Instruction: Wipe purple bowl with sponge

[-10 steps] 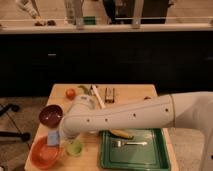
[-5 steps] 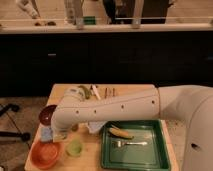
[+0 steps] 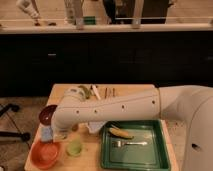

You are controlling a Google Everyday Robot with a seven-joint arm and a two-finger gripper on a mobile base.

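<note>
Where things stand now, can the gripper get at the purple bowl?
Probably yes. The gripper hangs right beside the purple bowl, with the sponge next to it; nothing seems to stand between them.

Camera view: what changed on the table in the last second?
The arm swung toward the table's far edge, uncovering more of the tray. The gripper hangs by the sponge, in front of the purple bowl. That bowl, the orange bowl, green cup and tray stayed put.
</note>
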